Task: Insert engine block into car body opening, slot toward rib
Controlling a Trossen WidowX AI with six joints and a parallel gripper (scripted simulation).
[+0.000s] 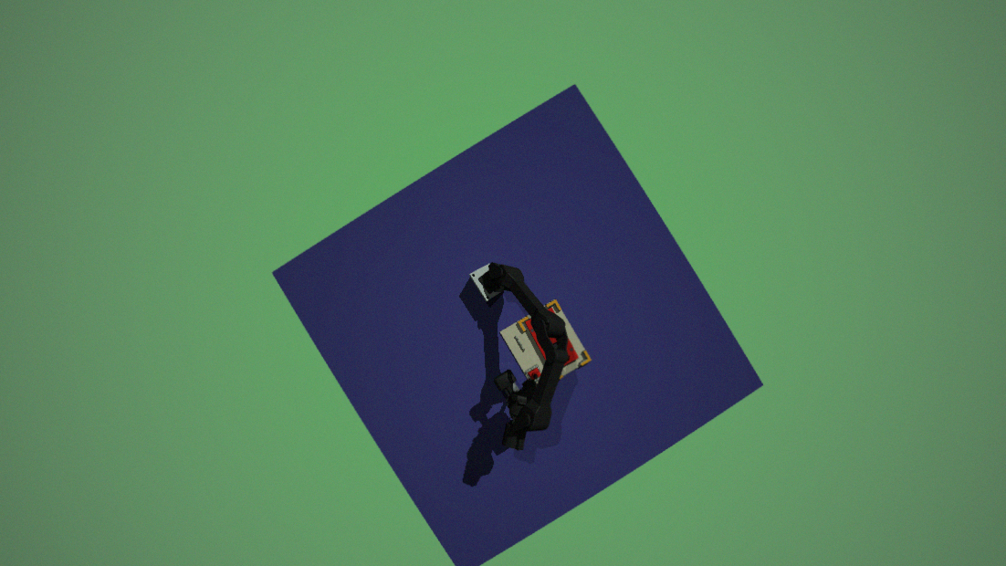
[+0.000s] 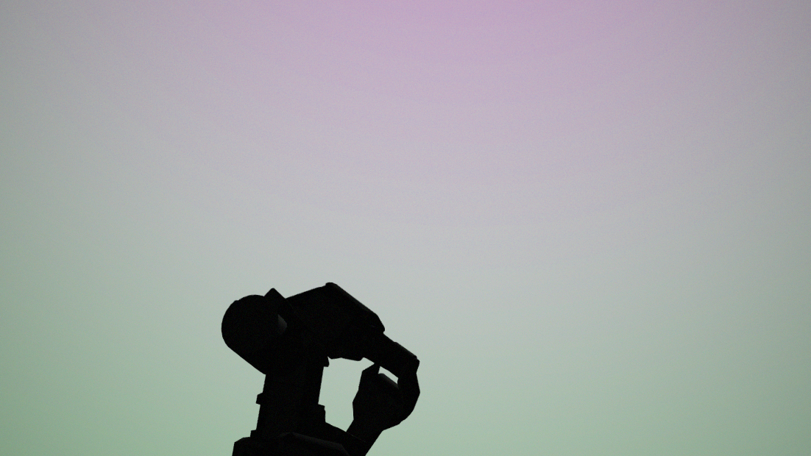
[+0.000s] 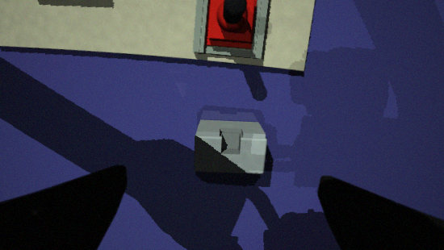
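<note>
The engine block is a small light grey block with a slot in its top. In the wrist view it stands on the dark blue mat, off the near edge of the cream board; the slot lies toward the board. My gripper is open and empty. Its black fingers stand wide to either side and nearer the camera than the block. The red car body lies on the cream board, partly covered by the arm in the top view. I cannot make out its opening or rib. The exterior view shows only the dark arm.
The cream board has yellow corner pieces. A red part with an upright black knob sits between grey rails near its edge. The arm's white base plate stands beyond the board on the mat. Arm shadows cross the mat.
</note>
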